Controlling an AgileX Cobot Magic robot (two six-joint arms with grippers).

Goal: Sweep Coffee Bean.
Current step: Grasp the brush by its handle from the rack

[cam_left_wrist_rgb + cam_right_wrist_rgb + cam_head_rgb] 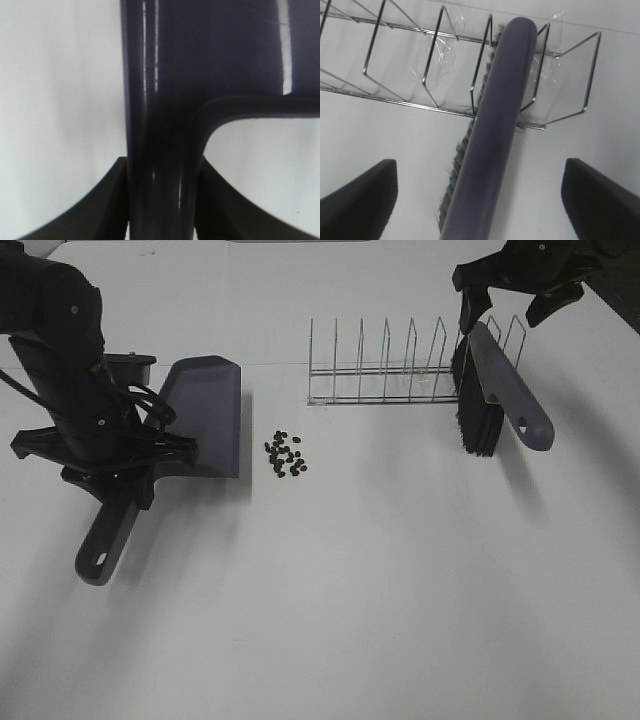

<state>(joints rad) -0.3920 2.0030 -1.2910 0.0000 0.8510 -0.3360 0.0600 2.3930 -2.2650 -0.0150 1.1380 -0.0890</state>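
The table (400,620) is plain white, with no pattern. On the left, the dustpan (205,410) is glossy slate grey with a violet tinge, and pale streaks of reflected light run along its handle. The coffee beans (285,454) are dark brown-black specks against the white. At the far side, the wire rack (385,370) is bare silvery metal. On the right, the brush (515,390) has the same grey-violet back and handle, with black bristles (478,425). The left arm (65,370) and right arm (545,265) are matte black.

Bright, even light — glare streaks the blurred dustpan (165,100).
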